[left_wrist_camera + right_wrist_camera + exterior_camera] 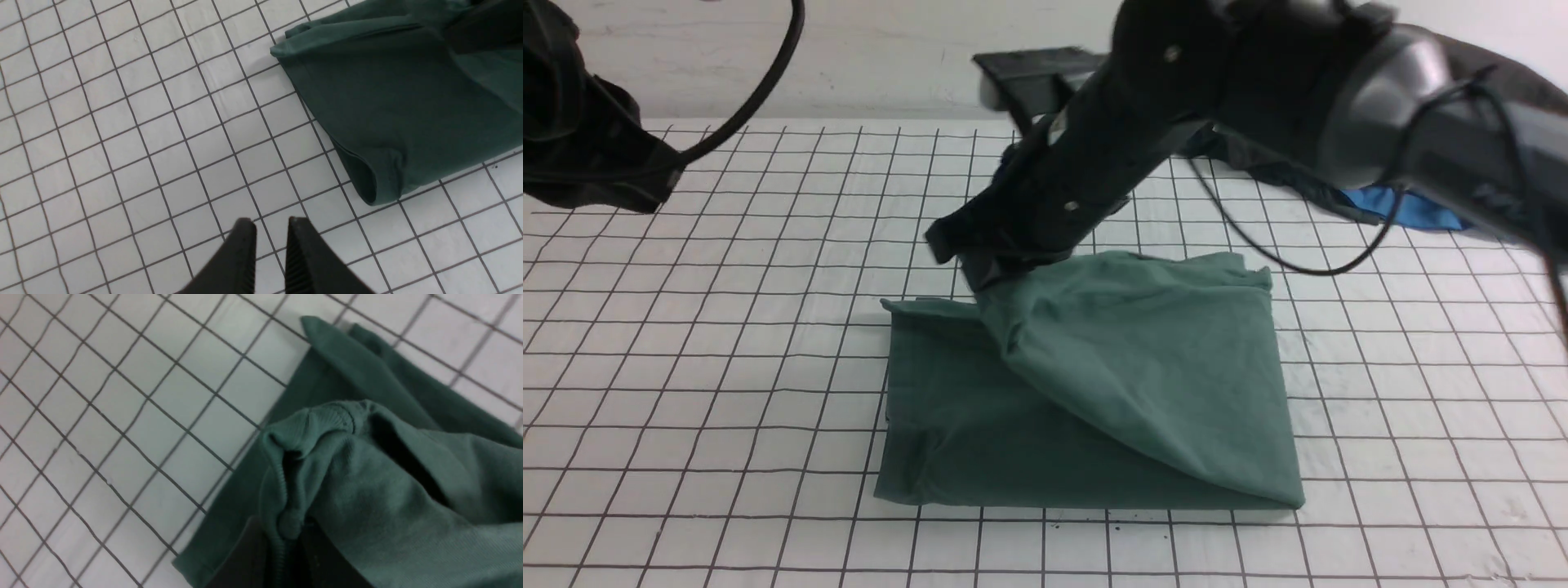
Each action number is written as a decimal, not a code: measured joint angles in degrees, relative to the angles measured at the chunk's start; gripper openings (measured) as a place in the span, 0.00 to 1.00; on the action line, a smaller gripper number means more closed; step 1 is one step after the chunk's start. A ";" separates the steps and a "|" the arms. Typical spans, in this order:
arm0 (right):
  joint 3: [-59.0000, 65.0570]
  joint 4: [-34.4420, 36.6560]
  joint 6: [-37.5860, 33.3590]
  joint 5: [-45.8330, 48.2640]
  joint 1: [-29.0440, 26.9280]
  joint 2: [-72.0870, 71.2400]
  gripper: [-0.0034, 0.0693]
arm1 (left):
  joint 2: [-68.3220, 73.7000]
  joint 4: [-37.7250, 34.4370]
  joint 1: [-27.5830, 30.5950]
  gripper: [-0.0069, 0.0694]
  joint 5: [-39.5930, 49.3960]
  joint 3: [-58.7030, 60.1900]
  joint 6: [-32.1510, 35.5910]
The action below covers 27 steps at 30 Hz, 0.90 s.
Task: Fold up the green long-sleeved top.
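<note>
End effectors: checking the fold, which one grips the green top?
The right end effector, pinching the green top; the left end effector holds nothing.

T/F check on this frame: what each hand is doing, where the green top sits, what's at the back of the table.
1. The right hand grips the green top. True.
2. The left hand holds cloth. False: it holds nothing, above bare grid table.
3. The top lies flat, fully unfolded. False: it is folded into a rectangle, with one layer lifted.
4. A blue garment lies at the far right. True.
</note>
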 joint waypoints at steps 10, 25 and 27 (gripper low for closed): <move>-6.06 6.92 -1.12 0.28 0.96 8.57 0.33 | -1.19 0.39 0.00 0.22 -0.17 5.89 0.00; 0.92 -16.32 -2.42 11.58 -9.80 -4.19 0.46 | 11.56 -3.28 -9.54 0.22 -8.13 7.50 0.01; 7.80 -16.56 -2.42 11.63 -11.58 -8.33 0.34 | 16.13 -3.49 -11.90 0.22 -10.02 7.50 0.01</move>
